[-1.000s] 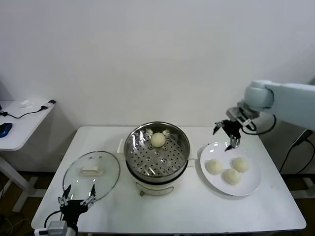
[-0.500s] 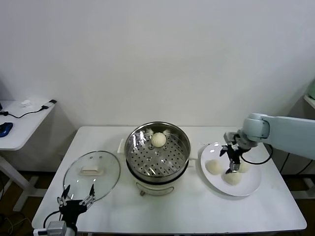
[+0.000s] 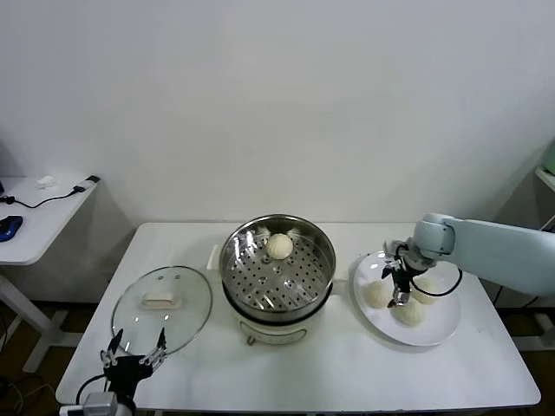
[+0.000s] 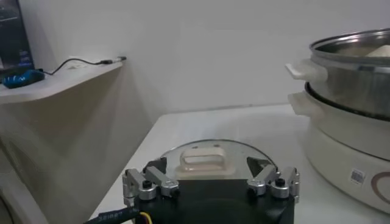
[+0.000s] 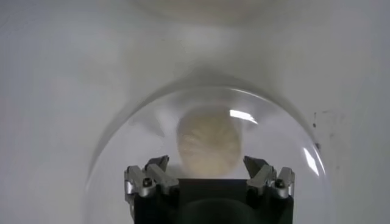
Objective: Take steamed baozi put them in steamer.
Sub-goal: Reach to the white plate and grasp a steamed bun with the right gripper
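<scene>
Right gripper (image 3: 396, 286) spread over baozi (image 3: 376, 295)

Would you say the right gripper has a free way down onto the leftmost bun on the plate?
Probably yes. The right gripper hangs open just above that baozi on the plate, with nothing between them; the right wrist view shows the bun centred between the open fingers.

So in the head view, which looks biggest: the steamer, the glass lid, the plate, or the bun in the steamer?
1. Steamer
2. Plate and glass lid: look about alike, so no ranking between them.
3. Bun in the steamer, smallest by far.
</scene>
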{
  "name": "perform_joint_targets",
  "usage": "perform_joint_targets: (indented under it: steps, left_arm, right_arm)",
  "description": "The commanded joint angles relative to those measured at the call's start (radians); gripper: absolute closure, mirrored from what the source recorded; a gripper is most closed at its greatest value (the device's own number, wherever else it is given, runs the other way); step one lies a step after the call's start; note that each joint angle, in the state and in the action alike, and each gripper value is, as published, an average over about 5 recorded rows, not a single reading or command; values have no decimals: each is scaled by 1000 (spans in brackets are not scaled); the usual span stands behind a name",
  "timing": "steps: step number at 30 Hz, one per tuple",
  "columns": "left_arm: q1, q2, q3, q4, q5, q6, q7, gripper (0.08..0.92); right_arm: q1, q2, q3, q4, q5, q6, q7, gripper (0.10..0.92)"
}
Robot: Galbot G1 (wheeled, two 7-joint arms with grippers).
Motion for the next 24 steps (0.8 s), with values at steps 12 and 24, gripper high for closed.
perform_joint_targets:
  steps: [12, 24]
  left_arm:
    - [-3, 3, -4, 10, 2, -1, -5, 177]
    - [-14, 6, -4, 9, 3, 9, -11, 177]
  right_arm:
    - [-68, 50, 66, -66, -35, 1, -23, 319]
    - [226, 39, -67, -13, -32, 64, -151, 371]
